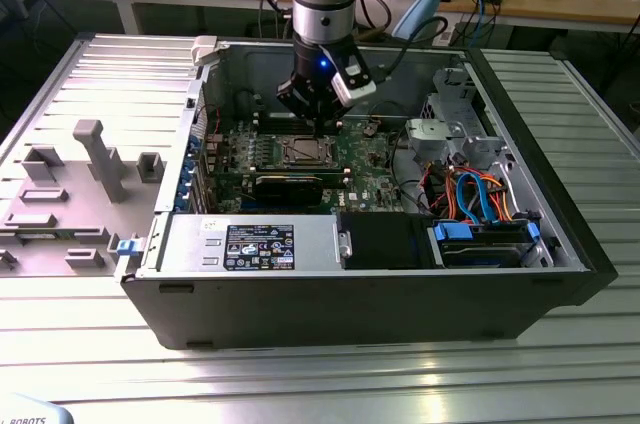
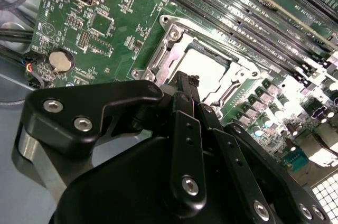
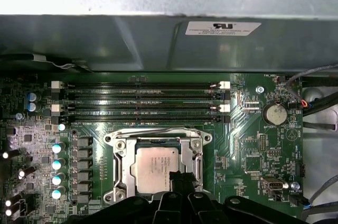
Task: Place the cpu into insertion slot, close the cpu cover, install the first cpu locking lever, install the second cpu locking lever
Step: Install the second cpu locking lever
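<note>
I am hovering my gripper [image 3: 180,177], fingers pinched together and empty, just above the cpu [image 3: 153,167] seated in the insertion slot [image 3: 120,174]; keeping centred matters.

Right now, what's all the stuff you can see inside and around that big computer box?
computer case: one, black and silver, open on the metal table.
green circuit board: one, on the case floor.
insertion slot: one, silver-rimmed, mid-board.
cpu: one, silvery-grey, seated in the slot.
cpu cover: one, silver frame around the chip.
memory slots: eight, black, beside the socket.
coin battery: one, silver, on the board.
cables: several, orange and blue, exterior view's right.
grey fixtures: several, exterior view's left.
gripper: one, black, tips at the chip's edge.
</note>
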Controlling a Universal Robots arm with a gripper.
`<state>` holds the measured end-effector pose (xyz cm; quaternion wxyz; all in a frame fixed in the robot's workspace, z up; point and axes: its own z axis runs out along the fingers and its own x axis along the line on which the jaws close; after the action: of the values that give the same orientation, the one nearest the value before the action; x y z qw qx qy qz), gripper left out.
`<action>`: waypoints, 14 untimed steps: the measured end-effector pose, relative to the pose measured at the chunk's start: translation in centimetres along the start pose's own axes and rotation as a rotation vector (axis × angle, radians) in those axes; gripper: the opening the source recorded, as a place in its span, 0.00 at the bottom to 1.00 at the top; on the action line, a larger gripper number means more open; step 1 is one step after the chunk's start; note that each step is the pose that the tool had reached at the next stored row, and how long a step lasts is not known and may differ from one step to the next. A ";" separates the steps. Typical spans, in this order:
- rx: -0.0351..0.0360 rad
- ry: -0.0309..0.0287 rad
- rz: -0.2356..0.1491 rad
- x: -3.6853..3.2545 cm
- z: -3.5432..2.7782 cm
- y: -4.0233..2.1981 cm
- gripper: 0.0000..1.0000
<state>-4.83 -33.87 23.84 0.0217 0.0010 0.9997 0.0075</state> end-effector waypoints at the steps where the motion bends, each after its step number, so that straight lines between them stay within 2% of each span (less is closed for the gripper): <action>1: 0.0000 0.0000 0.000 0.00 0.00 -0.07 0.11; 10: 0.0001 0.0001 0.000 0.00 -0.01 -0.17 0.11; 14: -0.0002 -0.0002 0.000 0.09 -0.27 -0.16 0.11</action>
<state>-4.94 -34.04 24.10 0.0218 0.0011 0.9997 0.0076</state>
